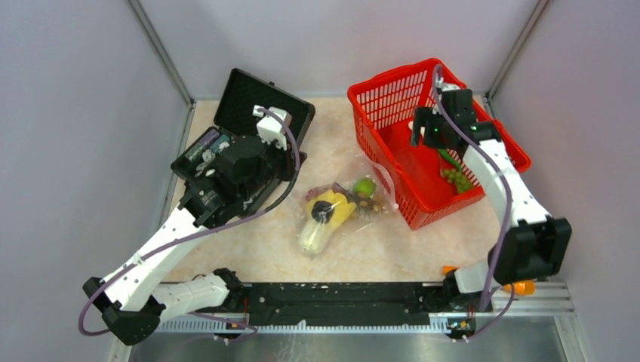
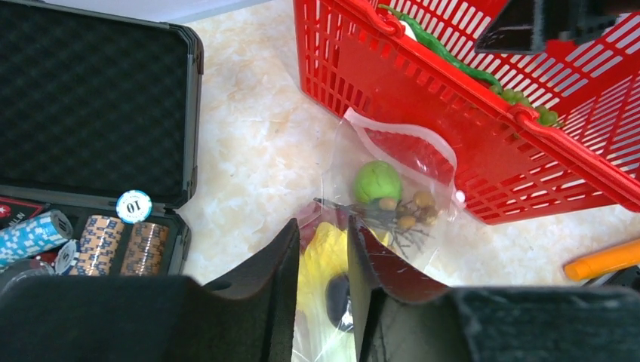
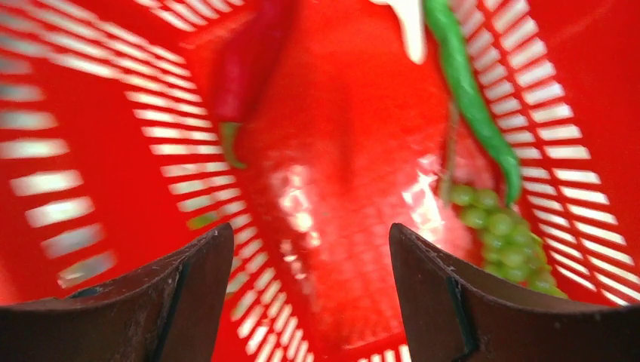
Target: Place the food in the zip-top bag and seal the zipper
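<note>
The zip-top bag [image 1: 355,202] lies on the table between the case and the basket. Inside it are a yellow leafy bunch [image 2: 326,245], a green pear-like fruit [image 2: 377,181] and brown bits [image 2: 409,211]. Its pale zipper [image 2: 400,133] curves along the edge facing the basket. My left gripper [image 2: 323,226] hangs short of the bag with its jaws a narrow gap apart and nothing between them. My right gripper [image 3: 311,241] stands open inside the red basket [image 1: 392,90], over its bare floor. Green grapes [image 3: 506,234] lie just right of it.
A red chili [image 3: 249,68] and a green chili [image 3: 468,98] also lie in the basket. An open black case [image 1: 256,105] holding poker chips [image 2: 98,241] sits at the left under my left arm. An orange object [image 2: 604,260] lies near the right arm's base.
</note>
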